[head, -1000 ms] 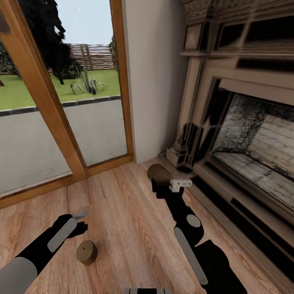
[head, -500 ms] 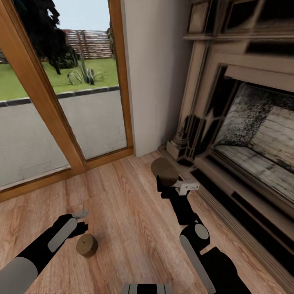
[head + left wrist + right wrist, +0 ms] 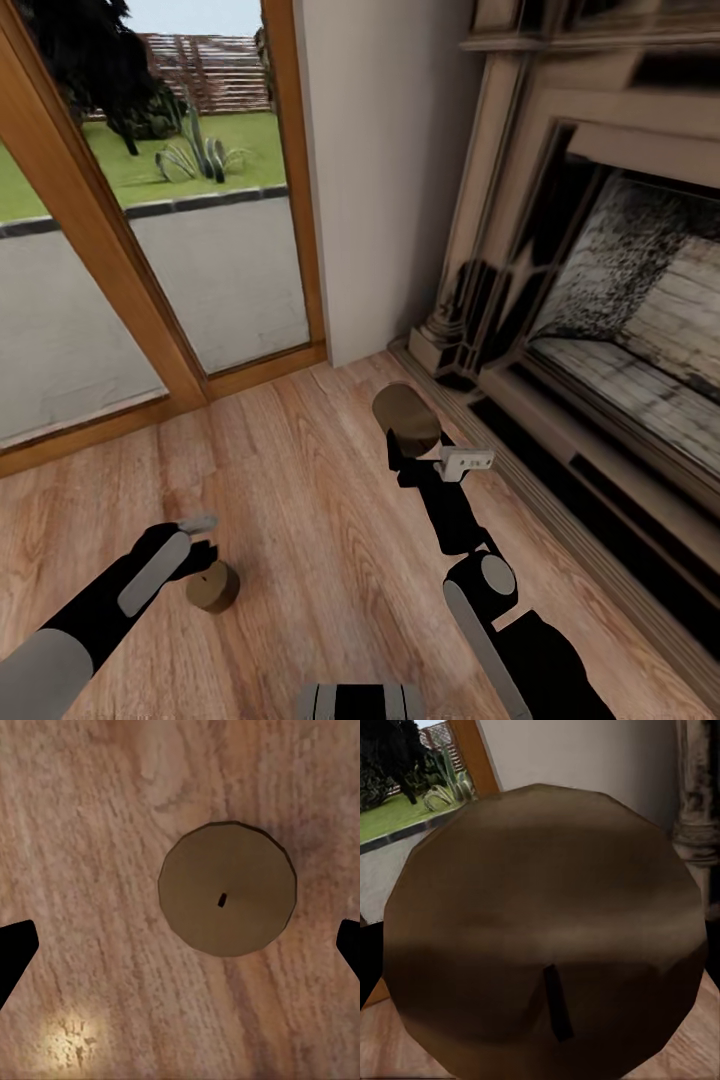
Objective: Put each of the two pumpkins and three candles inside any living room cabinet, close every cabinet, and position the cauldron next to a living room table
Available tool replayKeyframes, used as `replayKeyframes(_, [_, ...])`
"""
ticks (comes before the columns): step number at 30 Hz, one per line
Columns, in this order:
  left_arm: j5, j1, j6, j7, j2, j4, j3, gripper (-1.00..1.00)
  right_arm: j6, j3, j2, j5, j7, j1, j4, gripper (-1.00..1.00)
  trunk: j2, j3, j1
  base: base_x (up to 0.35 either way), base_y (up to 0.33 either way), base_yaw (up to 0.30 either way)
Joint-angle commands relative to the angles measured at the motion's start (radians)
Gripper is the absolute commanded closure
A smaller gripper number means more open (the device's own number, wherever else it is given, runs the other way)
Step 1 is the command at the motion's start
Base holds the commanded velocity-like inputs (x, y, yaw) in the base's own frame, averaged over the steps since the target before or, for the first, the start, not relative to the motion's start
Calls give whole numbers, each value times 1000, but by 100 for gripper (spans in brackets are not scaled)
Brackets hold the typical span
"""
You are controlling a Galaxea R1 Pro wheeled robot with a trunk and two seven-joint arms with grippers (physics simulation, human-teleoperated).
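Right now your right gripper point(image 3: 412, 440) is clamped on one candle point(image 3: 405, 418), lifted near the fireplace point(image 3: 600, 300) for carrying. Left gripper point(image 3: 205, 570) hangs wide open over the second candle point(image 3: 227, 888) on the floor point(image 3: 300, 500), lined up to grab.

Bare wood plank floor point(image 3: 300, 480) around the stubby tan candle point(image 3: 212, 586) standing on it; my left gripper point(image 3: 180, 952) hangs above, jaws spread wide of it, open floor on every side. Carved stone fireplace point(image 3: 560, 300) blocks my right. Wood-framed glass door point(image 3: 150, 250) and beige wall point(image 3: 385, 170) close off ahead.
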Motion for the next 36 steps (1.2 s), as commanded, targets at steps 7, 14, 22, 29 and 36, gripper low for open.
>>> replayKeyframes(7, [10,-1,0,11,-10,-59,-3,-100,-5,2,0,-8,-5,1,-1,100,-2,-20,2,0,0,0])
replayKeyframes(14, [9,-1,1,12,-11,-89,3,-100,-8,2,-5,-8,-4,1,-1,100,-2,-20,2,44,0,0])
replayKeyframes(22, [10,-1,1,12,-12,-91,-3,-100,-7,3,-7,-8,-4,1,0,100,-2,-20,2,107,0,0])
replayKeyframes(29, [9,-1,0,14,-12,-91,-1,-100,-8,3,-8,-8,-4,1,-1,100,-2,-24,2,2,0,0])
replayKeyframes(36, [9,-1,-1,15,-12,-92,-4,-100,-8,2,-7,-8,-4,1,0,100,-3,-51,6,0,0,0])
